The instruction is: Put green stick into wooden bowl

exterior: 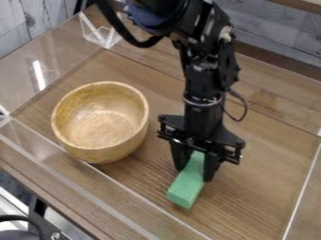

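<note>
The green stick (pixel 187 187) is a bright green flat block whose upper end is pinched between the black fingers of my gripper (pixel 196 165), which points straight down and is shut on it. The stick's lower end slants toward the front of the table; whether it still touches the surface I cannot tell. The wooden bowl (pixel 100 120) is round, light tan and has nothing in it. It stands to the left of the gripper, a short gap away.
Clear acrylic walls (pixel 38 70) ring the wooden tabletop (pixel 269 178), with a low front edge near the bottom left. The black arm (pixel 201 56) rises from the gripper toward the top of the view. A clear stand (pixel 98 36) sits behind the bowl.
</note>
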